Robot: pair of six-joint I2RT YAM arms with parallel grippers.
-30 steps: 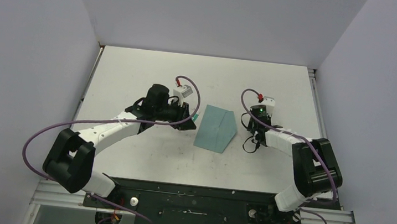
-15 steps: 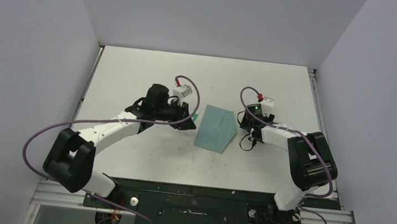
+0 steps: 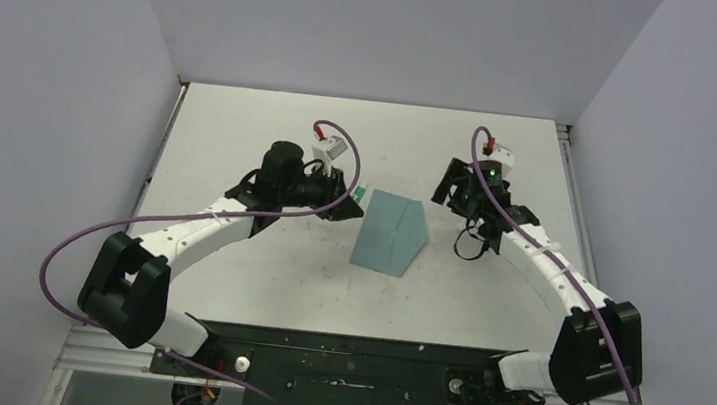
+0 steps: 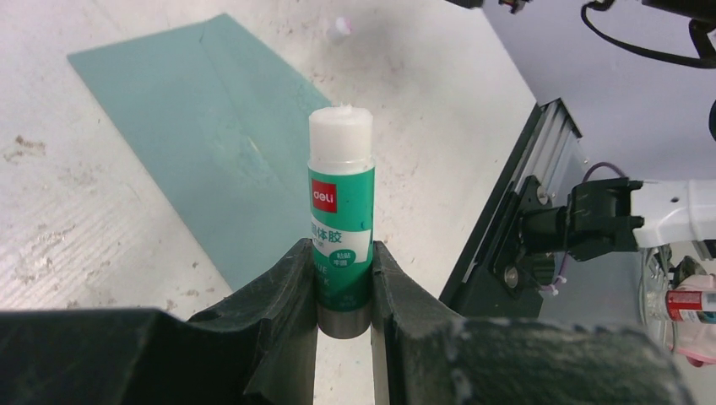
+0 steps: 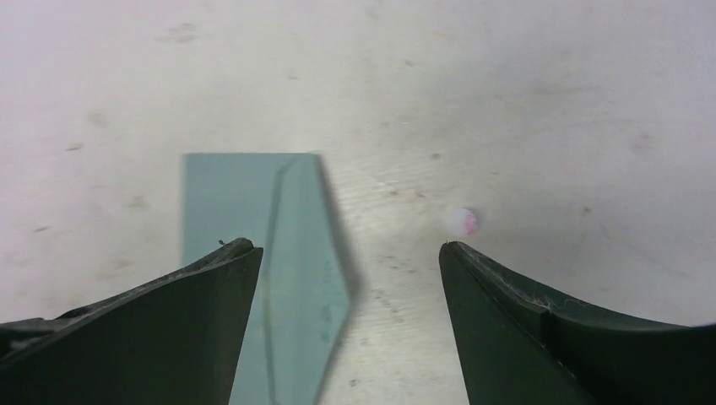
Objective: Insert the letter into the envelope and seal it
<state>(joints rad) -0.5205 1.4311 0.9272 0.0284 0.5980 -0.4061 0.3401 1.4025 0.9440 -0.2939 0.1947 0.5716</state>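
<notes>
Envelope: teal, lies on the bench [image 3: 241, 130] between the two arms [image 3: 389, 233]; nothing touches it.
Flap: triangular side points toward the right arm; it casts a shadow on the bench, so it looks slightly lifted, not stuck down.
Letter: not visible anywhere; probably already inside, cannot confirm.
Left claw: pinching a green glue stick [image 4: 339, 211] low on its barrel [image 4: 342, 261]; white cap on, no glue exposed, capped end aimed up, clear of the envelope.
Right claw: spread wide, holding nothing [image 5: 346, 249]; hovers above the flap side.
Stage: judged as preparing to glue the flap, seal not yet made.
Debris: small pale blob on the bench [image 5: 463, 221] just beyond the flap; cannot tell what it is.
Risk 1: envelope is unpinned, so dragging the stick across could push it along the bench instead of laying glue.
Risk 2: glue tip, once uncapped, may smear the bench or the wrong face if it comes down off the flap.
Risk 3: lifted flap may spring back unless pressed flat after gluing.
Risk 4: low grip on the stick may let it tilt under side load.
Change vs earlier: right arm has pulled up and back from the envelope's right edge, claw gone from nearly closed to wide; left arm shifted slightly back with the stick; envelope has not moved.
</notes>
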